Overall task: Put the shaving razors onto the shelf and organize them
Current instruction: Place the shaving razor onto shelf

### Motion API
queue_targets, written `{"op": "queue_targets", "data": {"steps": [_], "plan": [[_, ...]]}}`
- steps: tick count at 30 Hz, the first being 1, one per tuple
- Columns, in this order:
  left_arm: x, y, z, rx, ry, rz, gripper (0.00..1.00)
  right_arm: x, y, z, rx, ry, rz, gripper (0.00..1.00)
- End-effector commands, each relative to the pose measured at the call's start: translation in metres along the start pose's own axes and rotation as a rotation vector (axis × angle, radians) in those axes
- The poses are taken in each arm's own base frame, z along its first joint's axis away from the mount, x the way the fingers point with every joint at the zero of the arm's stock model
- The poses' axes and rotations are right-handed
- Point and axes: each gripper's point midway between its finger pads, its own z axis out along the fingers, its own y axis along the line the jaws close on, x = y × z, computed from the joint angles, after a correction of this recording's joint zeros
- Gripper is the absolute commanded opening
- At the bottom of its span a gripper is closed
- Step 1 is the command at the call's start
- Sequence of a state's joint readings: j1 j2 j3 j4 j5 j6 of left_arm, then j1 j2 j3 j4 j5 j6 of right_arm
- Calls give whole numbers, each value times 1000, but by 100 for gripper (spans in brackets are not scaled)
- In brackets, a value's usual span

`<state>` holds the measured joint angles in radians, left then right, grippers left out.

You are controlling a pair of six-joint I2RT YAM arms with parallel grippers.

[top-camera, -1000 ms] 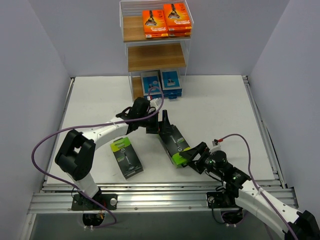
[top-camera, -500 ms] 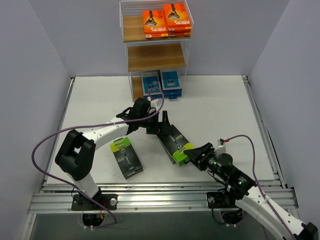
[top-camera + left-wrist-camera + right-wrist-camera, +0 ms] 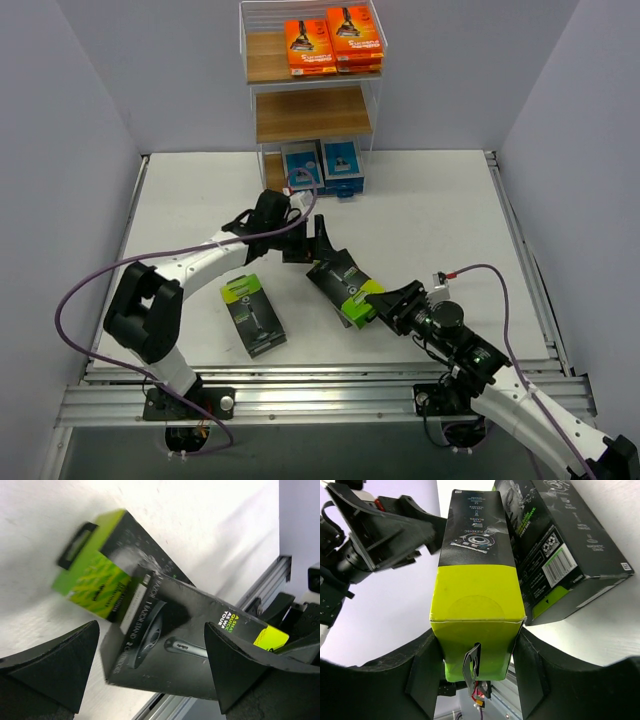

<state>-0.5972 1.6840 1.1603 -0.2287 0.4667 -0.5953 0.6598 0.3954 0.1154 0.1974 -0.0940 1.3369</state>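
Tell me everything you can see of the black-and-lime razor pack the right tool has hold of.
The razor pack is a rectangular box, cardboard by the look of it, black with white print and a razor picture. One end is lime green with a hang tab. The right tool clamps that lime end from both sides. The pack is held tilted off the table, above a second pack. The left tool straddles it, open, with no clear contact.

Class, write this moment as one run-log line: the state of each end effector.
right end effector: shut on lime-green end of black cardboard razor pack | left end effector: open, by that pack's other end
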Motion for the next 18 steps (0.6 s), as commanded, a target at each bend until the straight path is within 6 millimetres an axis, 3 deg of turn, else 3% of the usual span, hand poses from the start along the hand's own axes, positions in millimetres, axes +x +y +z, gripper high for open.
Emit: {"op": "queue_targets", "data": {"steps": [1, 4, 6, 10, 12, 13, 17, 18], "plan": [[-49, -9, -40, 1, -163, 47, 95, -5, 30, 2, -74, -7, -35, 0], [-72, 9, -64, -44, -236, 17, 96, -5, 39, 4, -101, -4, -38, 0], [-91, 33, -87, -134, -311, -1, 96, -6, 45, 6, -108, -7, -44, 0], [-122, 65, -153, -356, -494, 41, 97, -8, 59, 11, -114, 2, -75, 0], [-128, 80, -179, -466, -552, 57, 97, -11, 70, 14, -125, 0, -94, 0], [-134, 88, -201, -539, -618, 50, 97, -13, 79, 15, -151, -10, -98, 0], [-134, 92, -217, -592, -664, 49, 94, -29, 106, 20, -200, -57, -104, 0], [-133, 92, -216, -589, -665, 47, 94, -36, 105, 26, -185, -73, -104, 0]]}}
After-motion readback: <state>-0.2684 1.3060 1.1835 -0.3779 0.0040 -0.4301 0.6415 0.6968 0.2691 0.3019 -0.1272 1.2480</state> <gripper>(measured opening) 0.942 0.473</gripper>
